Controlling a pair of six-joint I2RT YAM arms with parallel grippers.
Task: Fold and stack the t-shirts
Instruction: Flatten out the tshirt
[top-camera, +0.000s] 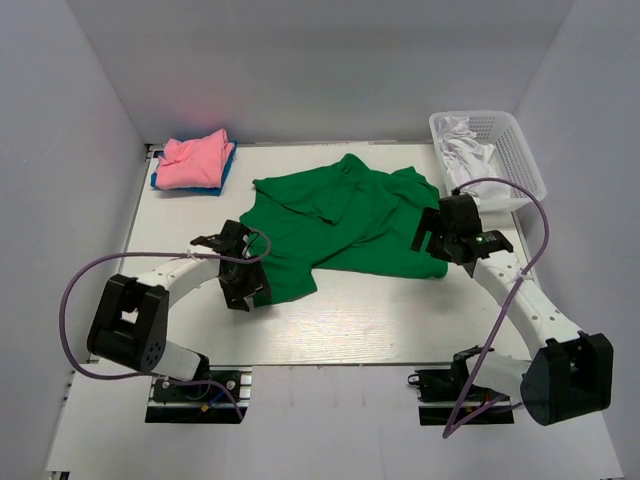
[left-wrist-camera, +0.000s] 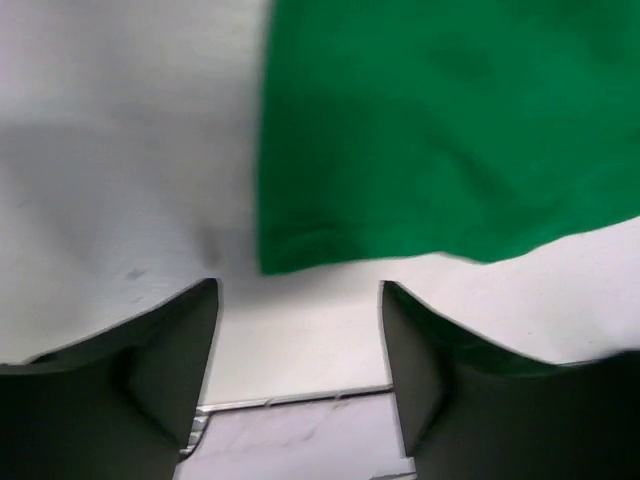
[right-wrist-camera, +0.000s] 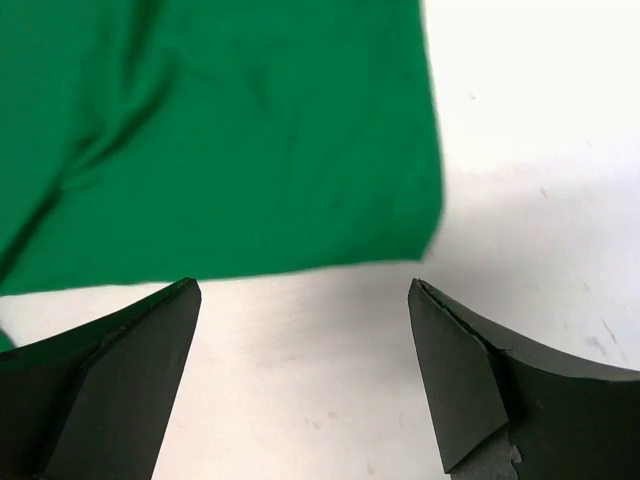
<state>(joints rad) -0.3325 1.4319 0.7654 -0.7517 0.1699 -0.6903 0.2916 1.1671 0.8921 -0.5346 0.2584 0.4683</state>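
Just left of the basket (top-camera: 525, 160), the green t-shirt (top-camera: 340, 225) lies spread — left gripper (left-wrist-camera: 300, 330) and right gripper (right-wrist-camera: 305, 340) at its hem, jaws open, empty. First fold likely pending — pinch both corners.

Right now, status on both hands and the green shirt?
Left hand open, empty, at near hem of green shirt. Right hand open, empty, at its right corner. Nothing in the way.

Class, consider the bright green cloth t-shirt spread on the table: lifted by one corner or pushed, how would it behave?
The bright green cloth t-shirt lies rumpled, with overlapping folds, so it would probably hang limp when lifted. Its thin hem lies flat on the white table, suggesting it is light. Pushed, it would likely bunch up rather than slide whole.
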